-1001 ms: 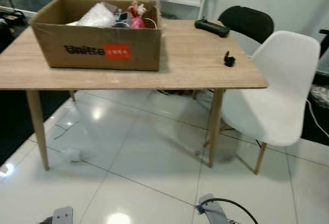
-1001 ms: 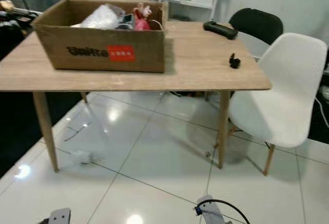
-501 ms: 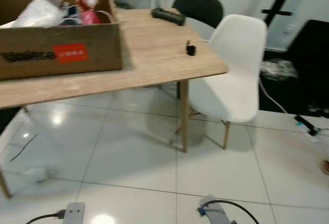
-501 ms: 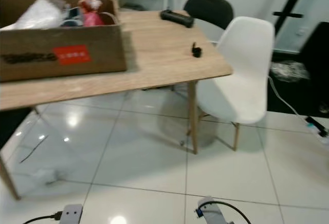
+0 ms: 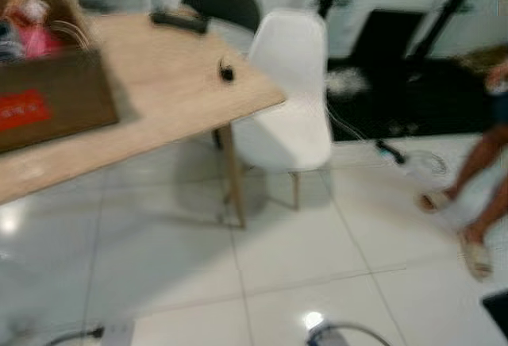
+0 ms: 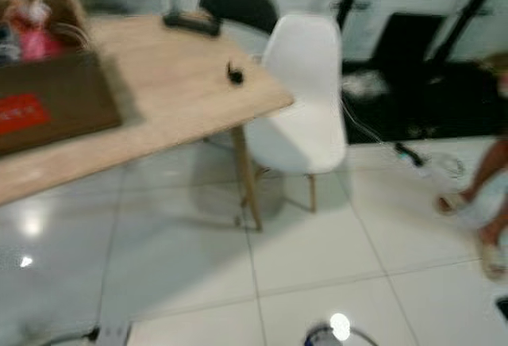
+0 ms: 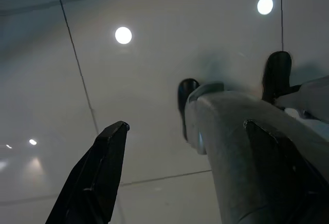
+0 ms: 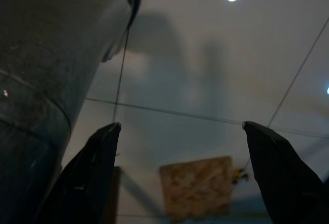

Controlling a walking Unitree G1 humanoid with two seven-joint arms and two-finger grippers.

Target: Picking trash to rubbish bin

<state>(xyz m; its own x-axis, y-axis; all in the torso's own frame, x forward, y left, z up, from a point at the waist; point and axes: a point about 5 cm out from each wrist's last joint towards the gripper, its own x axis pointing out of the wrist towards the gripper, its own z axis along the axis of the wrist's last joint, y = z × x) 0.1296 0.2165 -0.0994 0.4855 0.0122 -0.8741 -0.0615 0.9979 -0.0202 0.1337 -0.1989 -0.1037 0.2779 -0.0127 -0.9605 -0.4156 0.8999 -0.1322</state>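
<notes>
Trash is hard to pick out right now, because both eye views are blurry. No rubbish bin can be made out either. At the upper left of the frame a brown cardboard box (image 6: pixel 55 104) sits on the wooden tabletop (image 6: pixel 171 84). Pink and pale bits (image 6: pixel 32 32) poke out of its top, and these could be the trash, but I cannot tell for sure. If they are wrappers or bags, I think they will be light, soft and crinkly. A gentle pinch on a bunched-up part near the top would likely hold best.

A small black thing (image 6: pixel 234 74) lies near the tabletop's corner, and a long black thing (image 6: pixel 190 21) lies near its far edge. A white chair (image 6: pixel 305 100) stands just beside the tabletop in the middle of the frame, with a black chair (image 6: pixel 238 5) behind it. A person's legs (image 5: pixel 476 195) show at the right edge, on the white tiled floor (image 6: pixel 309 251).

Both arms hang low over the floor. The left hand (image 7: pixel 190 178) has its two black fingers spread wide apart, with nothing between them but the robot's own grey leg and foot beyond. The right hand (image 8: pixel 180 175) is also spread wide and holds nothing. A pale brown patch (image 8: pixel 198 185) shows on the shiny tiles past it.
</notes>
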